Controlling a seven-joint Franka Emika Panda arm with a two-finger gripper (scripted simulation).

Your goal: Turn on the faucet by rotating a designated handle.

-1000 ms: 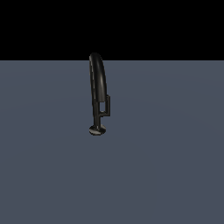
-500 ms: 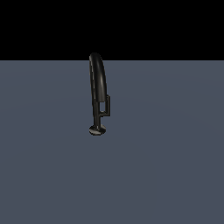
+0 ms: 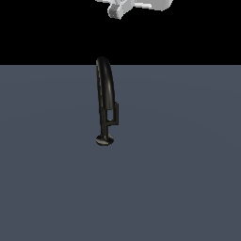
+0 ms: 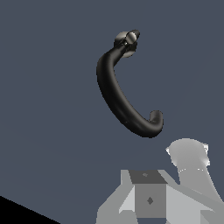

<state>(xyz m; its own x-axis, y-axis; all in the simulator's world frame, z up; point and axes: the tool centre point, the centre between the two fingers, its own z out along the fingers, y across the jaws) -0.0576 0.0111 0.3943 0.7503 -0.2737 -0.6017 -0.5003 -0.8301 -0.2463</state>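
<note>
The glossy black faucet (image 3: 105,94) stands upright on the grey floor, its arched spout on top and its small disc base (image 3: 105,140) below. The handle (image 3: 114,113), a short flat black bar, sits on a stub at the lower stem, on the exterior view's right. High above it, at the frame's upper edge, is my gripper's white body (image 3: 123,7), well apart from the faucet. In the wrist view the faucet (image 4: 118,94) is seen from above as a curved arc. My gripper (image 4: 170,175) shows only as grey parts, so its opening is unclear. Nothing is in it.
A plain grey-blue floor (image 3: 179,188) stretches around the faucet, with black background behind it. No other objects show.
The white gripper body has come into the exterior view at the upper edge, where only black showed before. The faucet and handle have not moved.
</note>
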